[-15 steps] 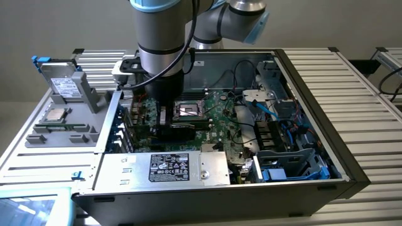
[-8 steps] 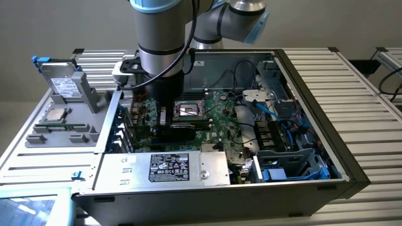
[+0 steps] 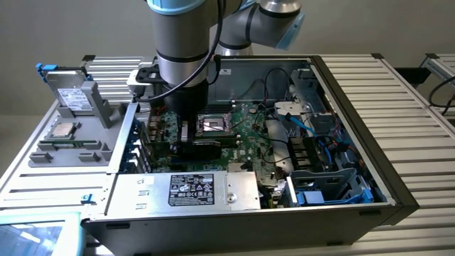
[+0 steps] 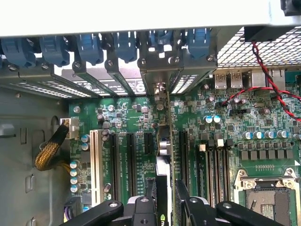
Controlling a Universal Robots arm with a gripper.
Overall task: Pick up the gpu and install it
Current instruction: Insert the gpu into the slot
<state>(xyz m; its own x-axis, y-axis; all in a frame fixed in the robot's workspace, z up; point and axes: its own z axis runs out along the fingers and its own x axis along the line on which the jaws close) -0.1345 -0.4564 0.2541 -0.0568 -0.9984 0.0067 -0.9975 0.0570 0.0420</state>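
Your claw [image 4: 164,200] is closed on the gpu [image 4: 165,141]. You hold the card on its edge, down inside the computer case [image 3: 398,197], over the green board [image 4: 225,136].

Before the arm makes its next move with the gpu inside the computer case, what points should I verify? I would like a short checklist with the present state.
1. gpu gripped by the end effector: ok.
2. gpu edge-on, parallel to the black expansion slots: ok.
3. gpu connector fully seated in its slot: cannot tell.
4. Red and black cable apart from the gpu: ok.
5. Blue latches at the case's rear wall, open or closed: cannot tell.
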